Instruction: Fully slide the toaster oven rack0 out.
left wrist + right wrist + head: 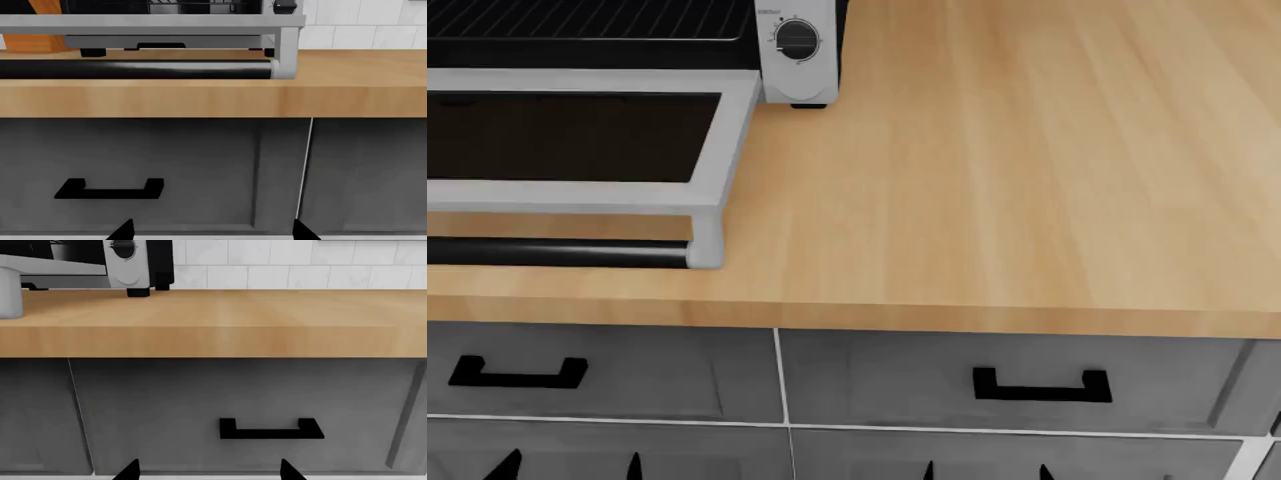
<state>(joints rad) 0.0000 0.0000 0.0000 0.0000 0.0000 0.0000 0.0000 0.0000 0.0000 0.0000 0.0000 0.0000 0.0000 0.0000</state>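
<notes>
The toaster oven (794, 60) stands at the back left of the wooden counter, a black dial on its silver side panel. Its grey-framed dark-glass door (574, 135) lies folded down flat, the black bar handle (554, 253) near the counter's front edge. The rack0 (587, 18), a black wire grid, sits inside the cavity behind the door. My left gripper (567, 466) is open, low in front of the left drawer, below the door. My right gripper (988, 470) is open, low in front of the right drawer. Both are empty and far below the oven.
The wooden counter (1014, 180) stretches right of the oven. Grey drawers with black handles (1041, 385) (518, 373) sit under it. White wall tiles (280, 262) are behind. A wooden block (37, 30) stands beside the oven in the left wrist view.
</notes>
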